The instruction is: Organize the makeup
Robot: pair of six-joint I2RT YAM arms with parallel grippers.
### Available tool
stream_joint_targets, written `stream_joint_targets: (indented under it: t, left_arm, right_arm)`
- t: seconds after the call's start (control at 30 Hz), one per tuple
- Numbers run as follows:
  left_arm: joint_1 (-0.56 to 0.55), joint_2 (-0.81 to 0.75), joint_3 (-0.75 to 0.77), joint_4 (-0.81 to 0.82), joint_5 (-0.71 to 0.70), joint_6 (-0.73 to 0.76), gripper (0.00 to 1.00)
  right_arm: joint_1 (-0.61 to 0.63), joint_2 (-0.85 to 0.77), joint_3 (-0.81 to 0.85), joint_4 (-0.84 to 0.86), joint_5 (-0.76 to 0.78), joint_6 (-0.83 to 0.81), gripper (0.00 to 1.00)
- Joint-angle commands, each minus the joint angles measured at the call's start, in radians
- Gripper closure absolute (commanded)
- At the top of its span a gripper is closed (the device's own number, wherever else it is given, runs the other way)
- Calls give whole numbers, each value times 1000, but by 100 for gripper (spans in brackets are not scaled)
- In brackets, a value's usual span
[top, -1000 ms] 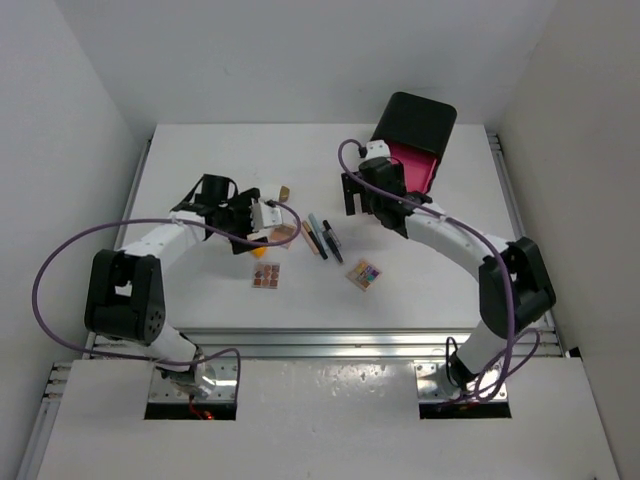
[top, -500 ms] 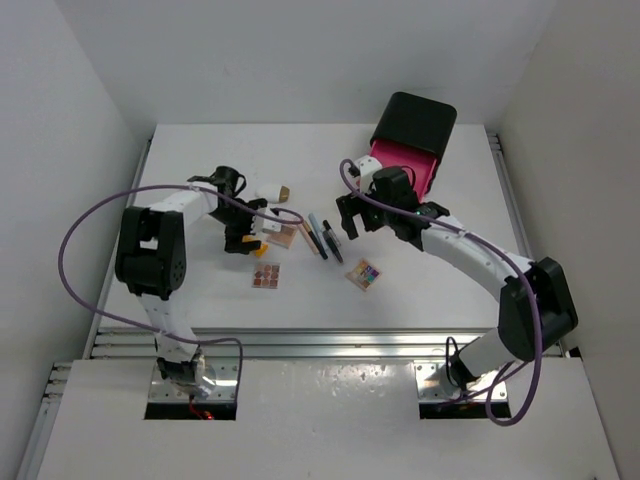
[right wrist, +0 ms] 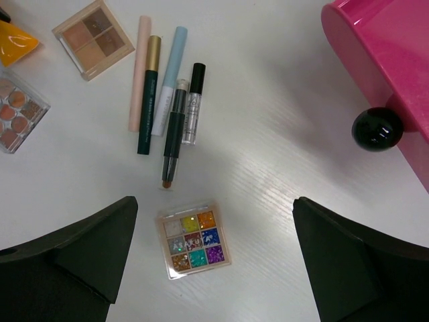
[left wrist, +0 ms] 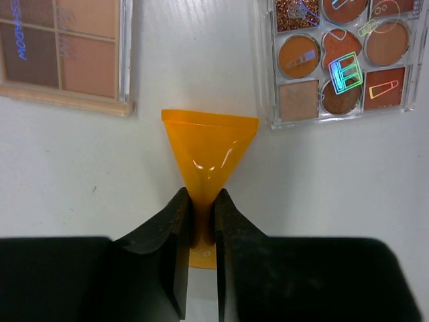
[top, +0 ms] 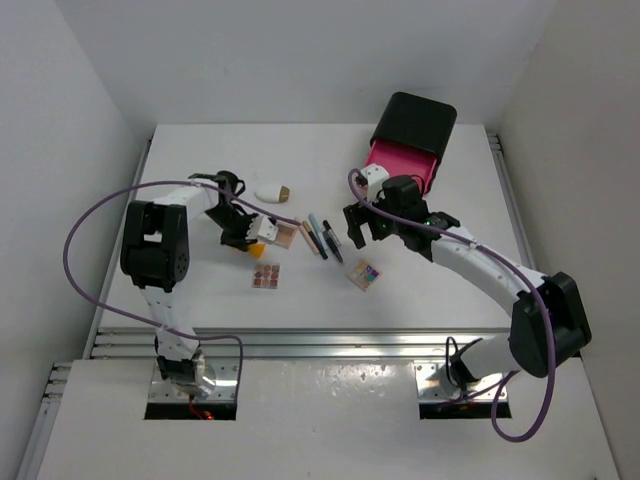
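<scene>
My left gripper [left wrist: 201,201] is shut on the middle of the shiny orange packet, whose wide end points away from me between a brown four-pan palette [left wrist: 64,50] and an orange-toned nine-pan palette [left wrist: 342,57]. In the top view that gripper [top: 243,232] sits left of the pencils [top: 322,238]. My right gripper [right wrist: 213,208] is open and hovers behind a glittery multicolour palette [right wrist: 194,241], with nothing between its fingers. Several pencils and tubes [right wrist: 164,94] lie side by side beyond it. The white oval compact [top: 272,191] lies further back.
The black box [top: 415,125] stands at the back right with a pink drawer [right wrist: 382,60] pulled out; its black knob [right wrist: 377,129] is close to my right finger. Purple cables loop off both arms.
My left gripper has closed on the orange packet. The right arm has moved nearer, from beside the box to just behind the multicolour palette, still open.
</scene>
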Motion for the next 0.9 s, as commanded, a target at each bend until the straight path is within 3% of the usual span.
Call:
stream_joint_targets:
  t: [0.0, 0.1, 0.23, 0.33, 0.5, 0.63, 0.87]
  left_arm:
    - [37, -44, 33, -39, 46, -14, 84]
    - [65, -100, 104, -39, 136, -57, 84]
    - [65, -191, 197, -11, 277, -116, 84]
    - [22, -274, 192, 137, 337, -230, 82]
    - [-75, -370, 81, 552, 290, -547, 82]
    - [-142, -397, 33, 647, 242, -581, 82]
    - [-173, -406, 9, 716, 211, -655, 82]
  right_arm:
    - [-3, -16, 11, 49, 7, 0, 0]
    - [-6, 4, 59, 55, 5, 57, 4]
    - [-6, 66, 194, 52, 22, 156, 19]
    - [-6, 135, 317, 107, -48, 259, 28]
    - [-3, 278, 506, 184, -235, 408, 31]
    - [0, 372, 534, 326, -328, 550, 30]
    - [9, 420, 537, 347, -383, 606, 36]
